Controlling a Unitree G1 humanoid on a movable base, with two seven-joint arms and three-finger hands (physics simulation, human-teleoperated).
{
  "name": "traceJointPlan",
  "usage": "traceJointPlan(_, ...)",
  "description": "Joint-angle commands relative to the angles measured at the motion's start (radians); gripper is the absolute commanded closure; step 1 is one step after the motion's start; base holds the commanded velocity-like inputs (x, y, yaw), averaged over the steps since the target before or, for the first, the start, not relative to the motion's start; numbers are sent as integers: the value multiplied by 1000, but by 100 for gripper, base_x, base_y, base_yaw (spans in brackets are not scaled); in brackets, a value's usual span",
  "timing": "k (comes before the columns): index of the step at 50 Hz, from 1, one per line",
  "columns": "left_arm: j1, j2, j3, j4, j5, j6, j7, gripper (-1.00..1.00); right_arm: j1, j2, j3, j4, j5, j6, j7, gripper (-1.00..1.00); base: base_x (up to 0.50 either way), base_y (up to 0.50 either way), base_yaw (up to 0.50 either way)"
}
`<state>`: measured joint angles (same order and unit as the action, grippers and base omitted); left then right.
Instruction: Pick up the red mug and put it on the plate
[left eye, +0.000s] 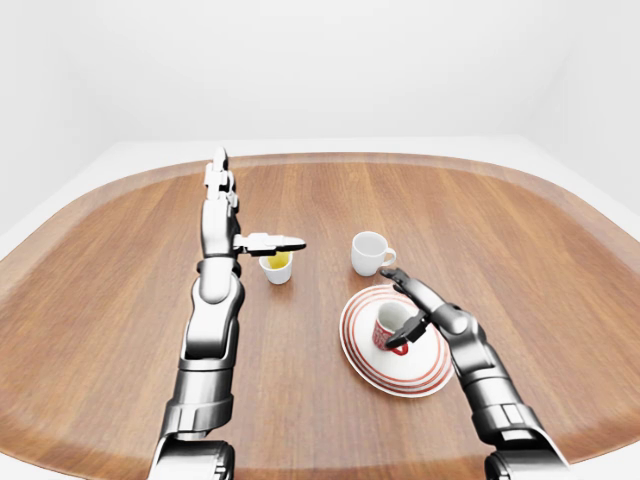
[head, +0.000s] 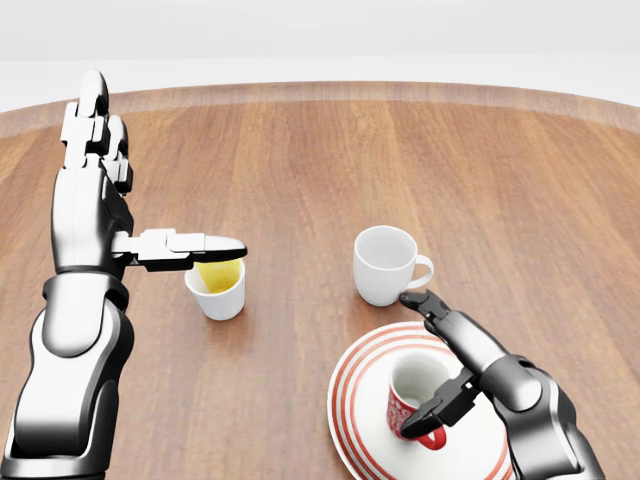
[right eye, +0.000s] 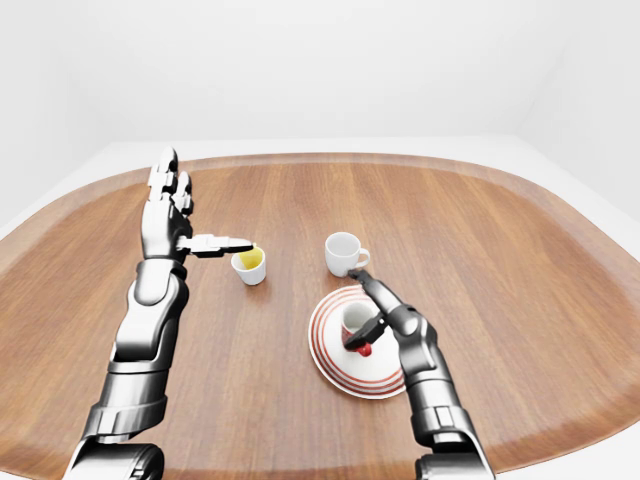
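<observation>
Head view: right hand (head: 447, 365) has its fingers spread, gripping nothing, right beside the glossy red ceramic mug (head: 415, 397) standing upright on the round red-ringed white plate (head: 350, 395). Risk imo: a finger catches the mug pulling away and tips it.
</observation>
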<state>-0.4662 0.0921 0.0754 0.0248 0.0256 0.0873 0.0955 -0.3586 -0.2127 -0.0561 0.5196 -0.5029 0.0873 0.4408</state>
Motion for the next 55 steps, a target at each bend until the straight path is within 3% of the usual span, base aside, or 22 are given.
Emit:
traceJointPlan(1,0,-2,-3,-5,4,0,-1,-100,-4,0,-2,1,14,0,-18,-100,0,0,0)
traceJointPlan(15,-1,0,1,-2,3,0,-1,-100,11,3,-6,-92,12,0,4,-100,0,0,0)
traceJointPlan(33,-12,9,7,-38,2,0,-3,-100,6,-13,-62,-625,43,0,127,-100,0,0,0)
traceJointPlan(41,-41,31,29,-38,-22,0,-6,-100,-44,-24,-81,-741,92,0,120,-100,0,0,0)
traceJointPlan(55,-109,91,88,-281,-145,0,0,-100,-267,-120,-151,-1069,248,0,119,-100,0,0,0)
